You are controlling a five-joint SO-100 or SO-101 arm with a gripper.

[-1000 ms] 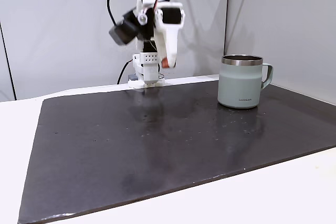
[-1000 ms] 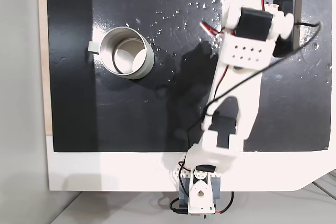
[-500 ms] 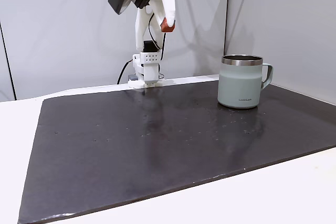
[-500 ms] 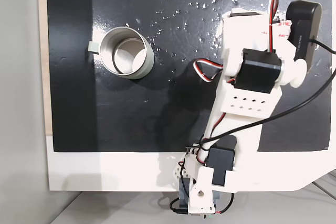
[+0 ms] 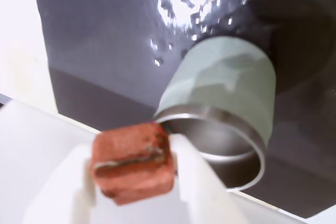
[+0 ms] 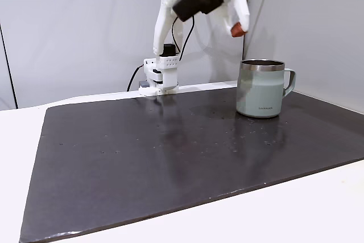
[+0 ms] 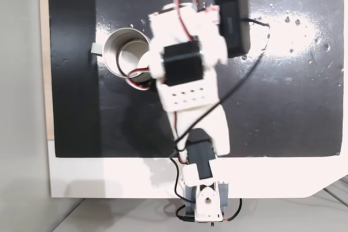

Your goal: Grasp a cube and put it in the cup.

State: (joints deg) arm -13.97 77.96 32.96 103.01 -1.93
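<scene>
The reddish-orange cube (image 5: 133, 162) sits clamped between my white fingers (image 5: 191, 174) in the wrist view. My gripper (image 6: 238, 27) is shut on the cube (image 6: 238, 28) and hangs high in the air, just up and left of the cup's steel rim in a fixed view. The pale sage-green cup (image 6: 260, 88) stands upright on the black mat, handle to the right. In the wrist view the cup (image 5: 226, 93) lies right behind the cube with its open mouth showing. From above, the arm (image 7: 185, 58) covers the right edge of the cup (image 7: 124, 54); the cube is hidden there.
The black mat (image 6: 170, 152) covers most of the white table (image 6: 296, 209). The arm's base (image 6: 159, 78) stands at the mat's far edge. A grey wall rises close behind the cup.
The arm has swung from the middle of a fixed view toward the cup, carrying the cube. The gripper now hangs beside the cup's rim. The cup has not moved.
</scene>
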